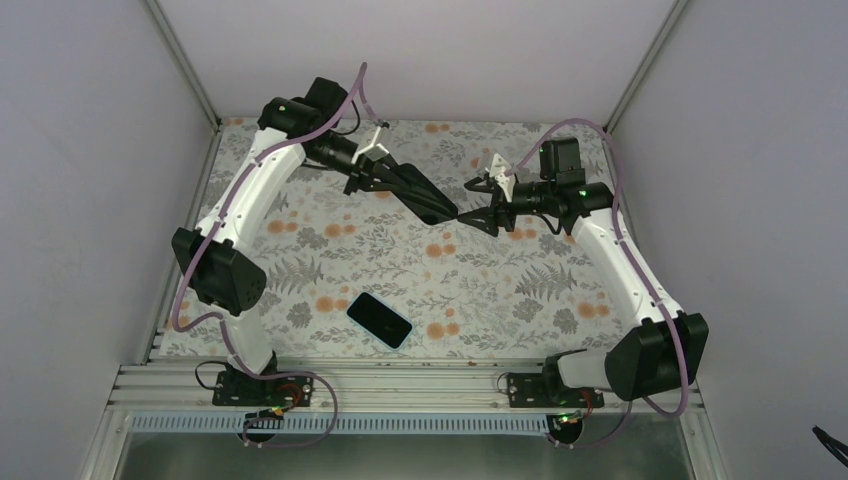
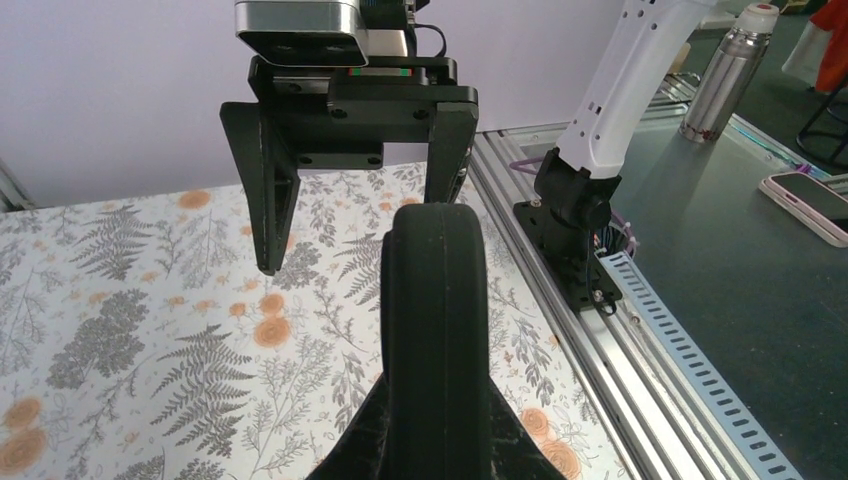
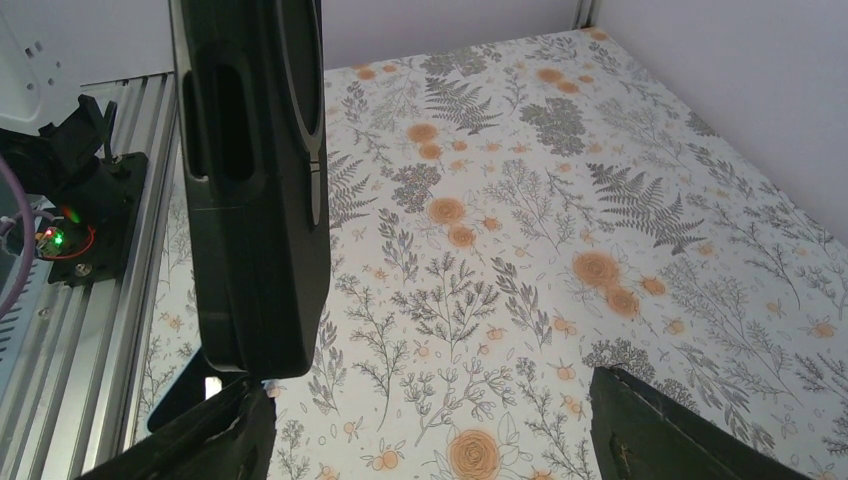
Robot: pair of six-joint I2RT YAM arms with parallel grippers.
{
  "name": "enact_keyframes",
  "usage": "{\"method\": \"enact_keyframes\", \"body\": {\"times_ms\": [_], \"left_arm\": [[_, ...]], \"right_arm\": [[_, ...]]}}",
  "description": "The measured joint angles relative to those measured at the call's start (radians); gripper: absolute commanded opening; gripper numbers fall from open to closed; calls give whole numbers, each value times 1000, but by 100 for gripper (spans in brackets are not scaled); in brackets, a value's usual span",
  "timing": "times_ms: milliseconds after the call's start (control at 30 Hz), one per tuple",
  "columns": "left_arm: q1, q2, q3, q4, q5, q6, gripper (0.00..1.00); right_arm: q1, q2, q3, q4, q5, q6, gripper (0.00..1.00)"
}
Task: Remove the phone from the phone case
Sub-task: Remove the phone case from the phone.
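Observation:
The black phone (image 1: 380, 319) lies flat, screen up, on the floral table near the front middle, with no case on it. My left gripper (image 1: 405, 188) is shut on the empty black phone case (image 1: 437, 205) and holds it in the air above the table's middle. In the left wrist view the case (image 2: 435, 320) stands edge-on between my fingers (image 2: 352, 452). My right gripper (image 1: 482, 214) is open and faces the case's far end. In the right wrist view the case (image 3: 255, 180) hangs just above its left finger (image 3: 205, 430), and the gripper (image 3: 430, 440) is empty.
An aluminium rail (image 1: 400, 385) with both arm bases runs along the near edge. White walls (image 1: 80, 150) close in the left, back and right sides. Beyond the rail, off the table, stand a metal bottle (image 2: 722, 85) and another phone (image 2: 812, 200).

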Motion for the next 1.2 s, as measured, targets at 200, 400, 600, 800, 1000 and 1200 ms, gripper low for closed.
{"method": "enact_keyframes", "body": {"times_ms": [200, 400, 600, 800, 1000, 1200], "left_arm": [[-11, 0, -22, 21, 0, 4, 2], [-24, 0, -37, 63, -23, 9, 2], [-41, 0, -47, 101, -22, 19, 2], [-41, -5, -82, 132, 10, 50, 2], [-24, 15, -33, 55, 39, 36, 2], [-9, 54, 49, -90, 37, 2, 2]], "right_arm": [[0, 17, 7, 0, 10, 18, 78], [-8, 58, 33, -3, 40, 52, 79], [1, 87, 80, 29, 26, 90, 78], [7, 117, 94, 36, -35, 100, 75], [61, 176, 135, 40, -153, 77, 75], [127, 221, 167, 50, -173, 45, 75]]}}
